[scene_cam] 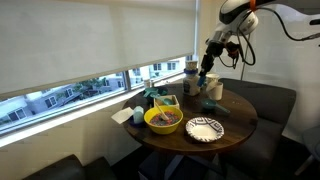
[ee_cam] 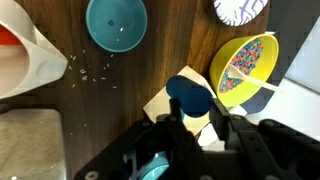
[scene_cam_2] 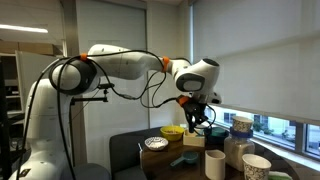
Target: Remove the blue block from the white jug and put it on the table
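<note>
Arm [scene_cam_2: 120,65]: white glossy rounded segments, orange joint rings, black cables [scene_cam_2: 150,95] looped alongside. Claw [ee_cam: 197,114]: black, orange marking on housing.

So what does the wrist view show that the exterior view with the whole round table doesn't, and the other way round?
Only the wrist view: the blue block close up, held in the gripper, and pale crumbs scattered on the dark table.
Only the exterior view: the robot arm reaching in from above, the window blind and the table's full round outline.
Both: the yellow bowl, the patterned plate and the teal cup.
</note>
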